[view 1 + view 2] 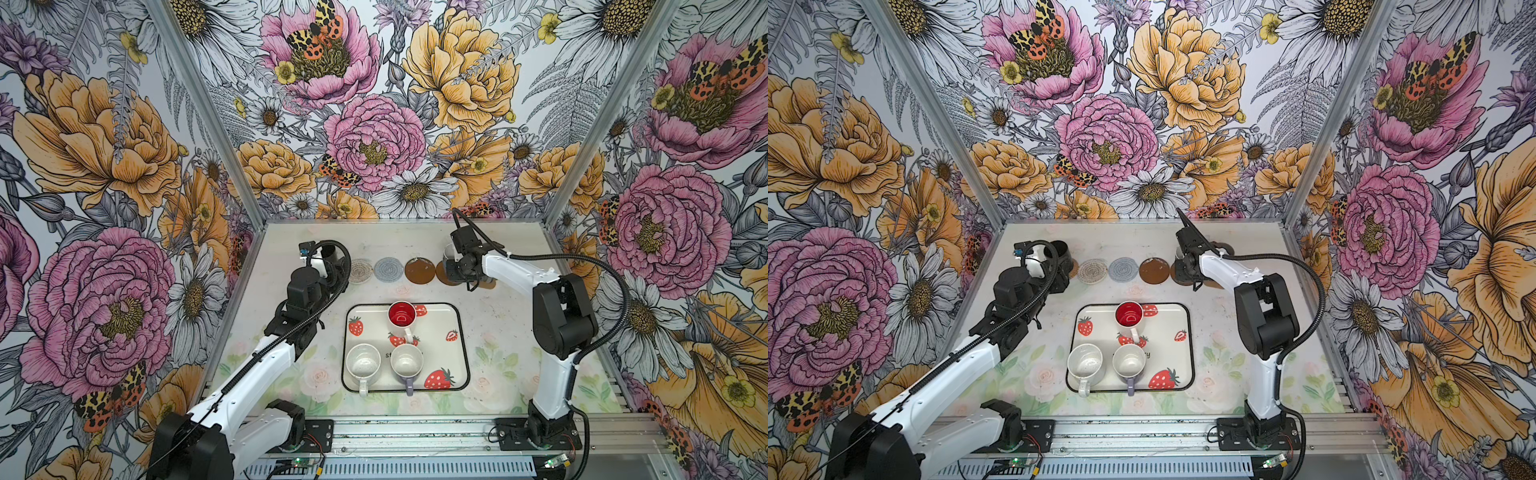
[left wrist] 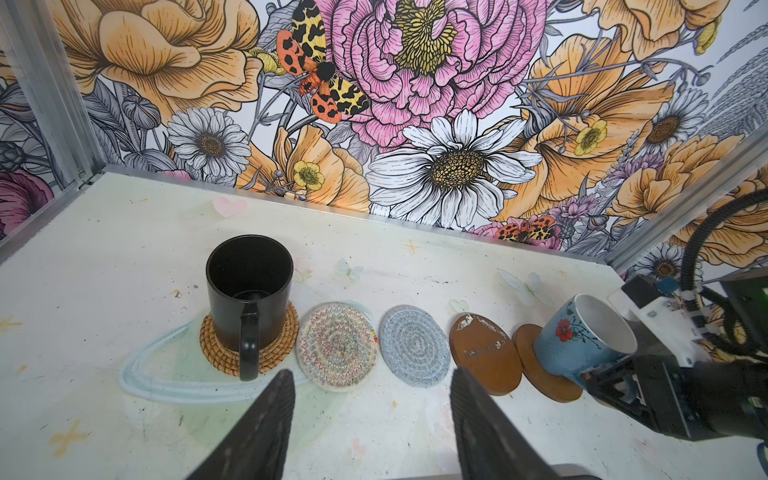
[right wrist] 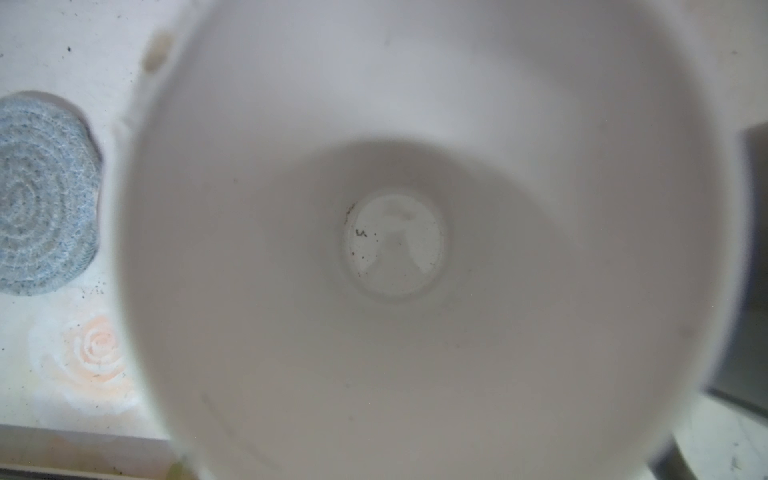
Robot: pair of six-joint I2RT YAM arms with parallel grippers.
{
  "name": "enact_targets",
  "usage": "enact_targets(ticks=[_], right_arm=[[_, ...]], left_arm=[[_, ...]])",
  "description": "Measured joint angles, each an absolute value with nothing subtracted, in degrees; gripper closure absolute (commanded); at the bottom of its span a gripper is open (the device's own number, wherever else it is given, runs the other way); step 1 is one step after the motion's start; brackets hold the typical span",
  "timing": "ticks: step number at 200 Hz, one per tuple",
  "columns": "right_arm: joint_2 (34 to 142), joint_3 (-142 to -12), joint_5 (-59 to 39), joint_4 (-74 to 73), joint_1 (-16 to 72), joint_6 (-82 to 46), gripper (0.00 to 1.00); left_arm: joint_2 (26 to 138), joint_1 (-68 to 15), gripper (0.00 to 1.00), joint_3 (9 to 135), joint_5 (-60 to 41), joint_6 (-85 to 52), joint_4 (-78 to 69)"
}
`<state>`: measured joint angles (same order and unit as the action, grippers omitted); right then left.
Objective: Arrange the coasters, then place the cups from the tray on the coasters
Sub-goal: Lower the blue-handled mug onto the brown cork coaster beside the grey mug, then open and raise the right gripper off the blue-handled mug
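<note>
Blue cup (image 2: 577,345) leans on brown coaster (image 2: 536,374); mouth angled upward.

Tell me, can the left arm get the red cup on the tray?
Probably yes. The left gripper is open and empty, and only bare table lies between it and the red cup at the tray's far edge. The white cup and lilac cup stand nearer the front.

Your tray (image 1: 440,316) holds three upright cups (image 1: 363,365); beyond it the black cup (image 2: 249,286) and blue cup (image 2: 577,345) sit on coasters (image 2: 216,345).
</note>
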<state>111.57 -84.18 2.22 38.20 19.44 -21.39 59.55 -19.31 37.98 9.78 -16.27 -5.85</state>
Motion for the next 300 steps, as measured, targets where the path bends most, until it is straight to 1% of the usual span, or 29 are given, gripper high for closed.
enact_targets(ticks=[31, 99, 145, 216, 263, 300], right_arm=[[111.6, -84.2, 2.0, 38.2, 19.4, -21.4, 0.6], [111.2, -83.4, 1.6, 37.8, 19.4, -21.6, 0.53], [108.7, -80.9, 1.2, 37.8, 19.5, -22.1, 0.47], [98.3, -75.0, 0.9, 37.8, 21.3, -24.4, 0.42], [90.0, -74.1, 3.4, 36.6, 25.2, -26.7, 0.4], [86.7, -76.1, 3.8, 32.2, 26.3, -28.5, 0.37]], left_arm=[[59.5, -19.3, 0.39, 38.0, 9.8, -16.3, -5.8], [59.4, -19.3, 0.39, 38.0, 9.8, -16.3, -5.8], [58.1, -19.3, 0.39, 38.0, 9.8, -16.3, -5.8], [56.8, -19.9, 0.38, 38.0, 10.7, -16.3, -4.4], [56.2, -23.4, 0.38, 38.4, 11.6, -16.3, -2.9], [56.2, -26.7, 0.38, 39.9, 14.0, -16.1, -1.7]])
